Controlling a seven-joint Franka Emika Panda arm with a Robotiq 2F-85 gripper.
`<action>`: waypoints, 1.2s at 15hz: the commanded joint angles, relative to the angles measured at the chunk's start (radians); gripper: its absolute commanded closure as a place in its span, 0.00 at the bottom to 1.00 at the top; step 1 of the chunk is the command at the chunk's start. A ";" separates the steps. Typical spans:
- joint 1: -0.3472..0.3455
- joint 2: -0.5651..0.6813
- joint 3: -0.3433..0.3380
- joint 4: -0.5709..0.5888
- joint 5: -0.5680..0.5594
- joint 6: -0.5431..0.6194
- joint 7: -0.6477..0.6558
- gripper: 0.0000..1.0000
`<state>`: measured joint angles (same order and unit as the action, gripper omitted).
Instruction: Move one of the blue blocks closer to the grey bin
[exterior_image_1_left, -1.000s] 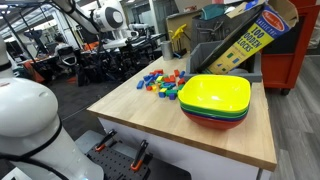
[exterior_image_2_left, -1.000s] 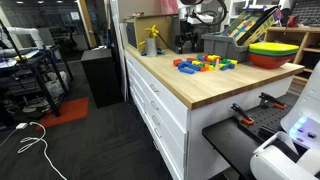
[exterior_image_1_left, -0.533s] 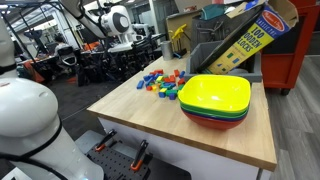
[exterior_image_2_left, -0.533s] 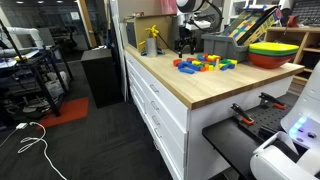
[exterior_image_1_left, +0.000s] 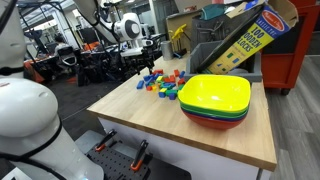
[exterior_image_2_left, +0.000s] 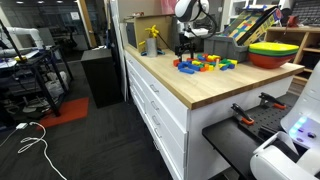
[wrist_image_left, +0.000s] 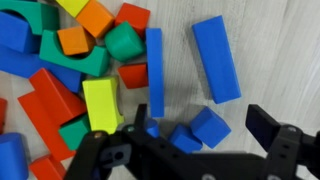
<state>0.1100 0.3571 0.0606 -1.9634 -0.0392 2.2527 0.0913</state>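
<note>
A pile of coloured wooden blocks (exterior_image_1_left: 163, 83) lies on the wooden table, also seen in an exterior view (exterior_image_2_left: 205, 63). In the wrist view, a blue cube (wrist_image_left: 210, 125) and a second small blue block (wrist_image_left: 183, 139) lie between my open fingers (wrist_image_left: 200, 128). A long flat blue block (wrist_image_left: 217, 58) and a thin blue bar (wrist_image_left: 155, 65) lie just beyond. My gripper (exterior_image_1_left: 146, 62) hangs open above the pile's near-left edge, also in an exterior view (exterior_image_2_left: 185, 50). The grey bin (exterior_image_1_left: 207, 58) stands behind the pile (exterior_image_2_left: 222, 46).
Stacked yellow, green and red square bowls (exterior_image_1_left: 215, 100) sit beside the pile. A yellow "100 wooden blocks" box (exterior_image_1_left: 245, 40) leans in the bin. Red, green, orange and yellow blocks (wrist_image_left: 70, 90) crowd the left of the wrist view. A grey metal can (exterior_image_2_left: 152, 42) stands at the table's back.
My arm has swung toward the block pile and come down; the gripper now sits over the blue blocks at the pile's edge. No block has moved.
</note>
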 joint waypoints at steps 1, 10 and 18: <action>-0.003 0.047 -0.015 0.051 -0.018 -0.006 -0.001 0.00; -0.015 0.095 -0.051 0.064 -0.026 -0.019 0.001 0.27; -0.016 0.095 -0.041 0.066 -0.008 -0.033 0.001 0.84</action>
<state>0.0997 0.4456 0.0122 -1.9212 -0.0525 2.2513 0.0909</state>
